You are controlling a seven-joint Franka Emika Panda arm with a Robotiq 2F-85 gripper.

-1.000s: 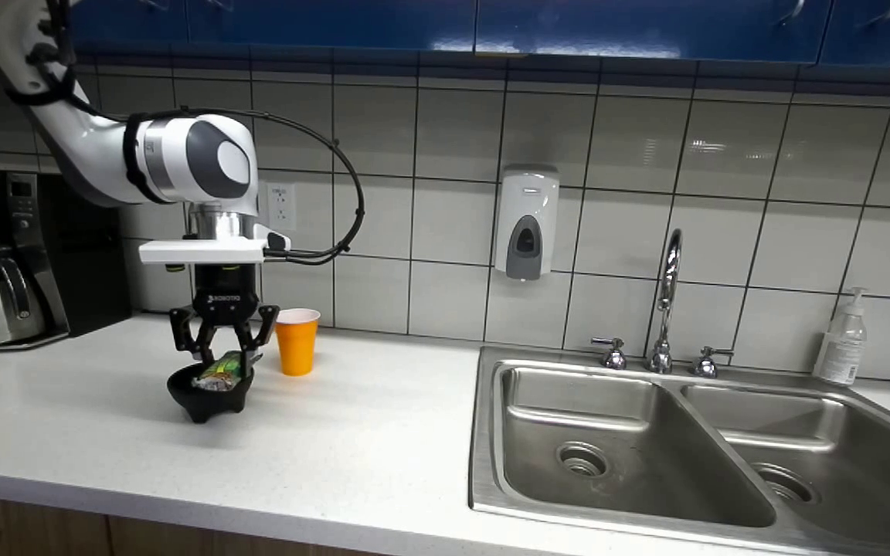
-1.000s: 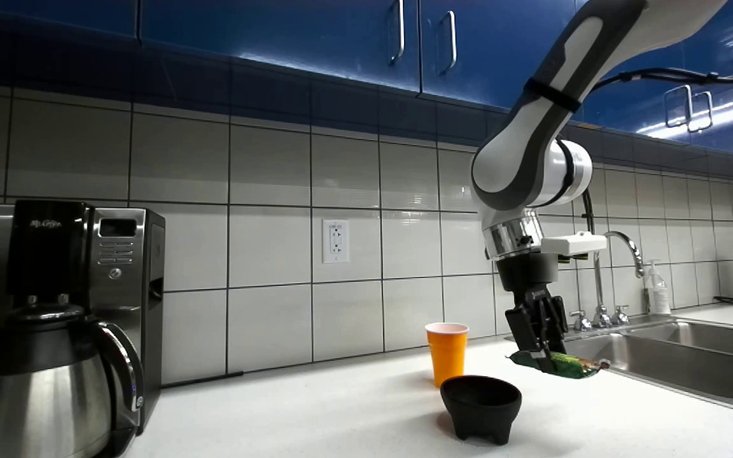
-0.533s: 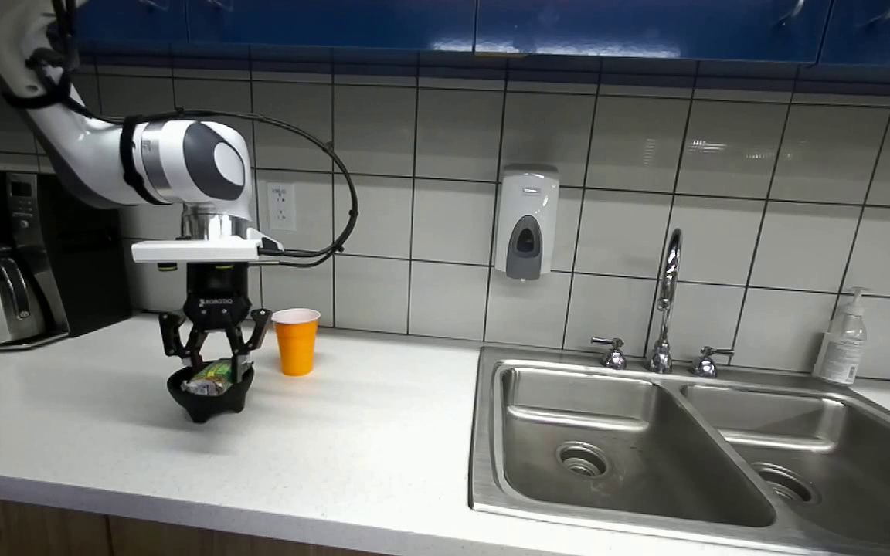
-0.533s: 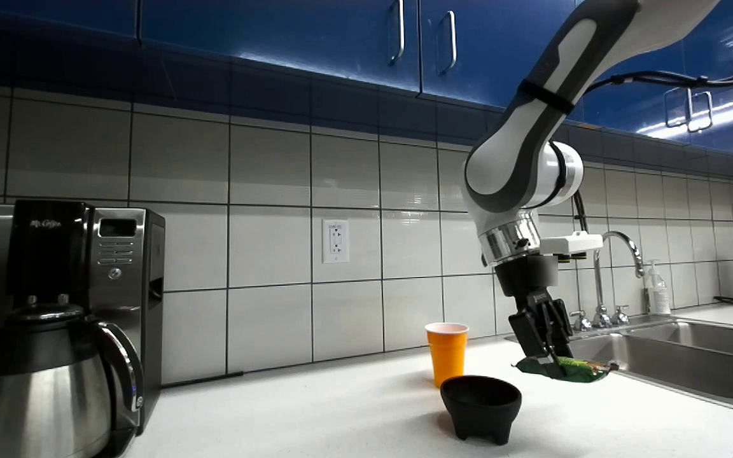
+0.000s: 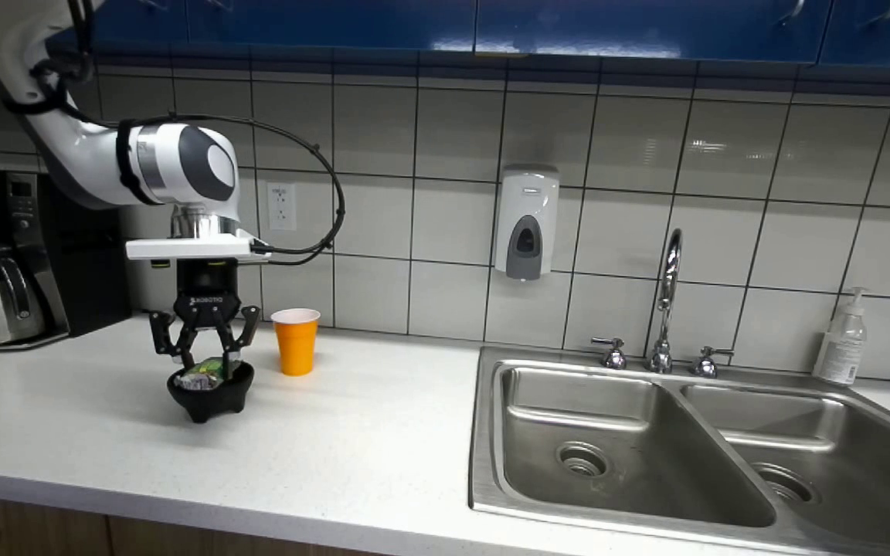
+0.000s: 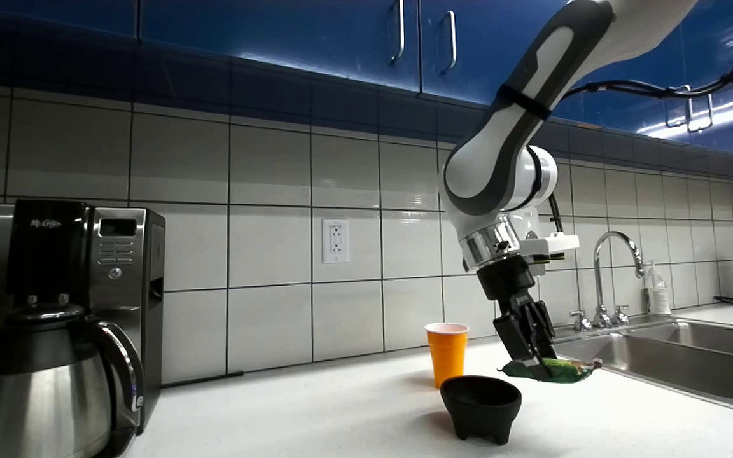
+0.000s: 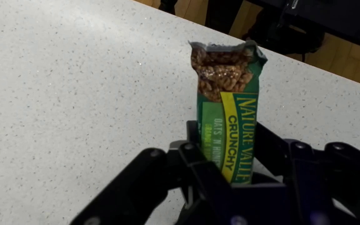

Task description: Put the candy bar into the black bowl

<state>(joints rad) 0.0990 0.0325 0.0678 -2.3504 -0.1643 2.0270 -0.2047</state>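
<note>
Wall (image 5: pixel 453 220), pale tile: rising behind the counter (image 5: pixel 383 432).
Cabinets (image 5: pixel 329 23), blue: hanging along the top of the wall.
Arm (image 6: pixel 478 175), white and grey: hanging down over the counter.
Sink (image 5: pixel 485 432), steel, two basins: lying at the right in both exterior views.
Coffee machine (image 6: pixel 45 248), black and steel: standing at the left, holding a carafe (image 6: pixel 42 394).
Tap (image 5: pixel 669 282), chrome: arching over the sink.
Gripper (image 5: pixel 208 366), black: pointing down, pinching the bar (image 6: pixel 560 370) between two fingers (image 7: pixel 272 151), pressing on both long edges.
Dispenser (image 5: pixel 526 224), white: hanging on the wall.
Bottle (image 5: pixel 843 351), pump-topped: standing at the sink's back corner.
Bowl (image 6: pixel 481 420), black, footed: standing upright on the counter.
Cup (image 6: pixel 448 356), orange: standing upright near the bowl, closer to the wall.
Bar, green and yellow, reading "Nature Valley Crunchy" in the wrist view: hanging pinched above the counter, just beside the bowl, outside it.
</note>
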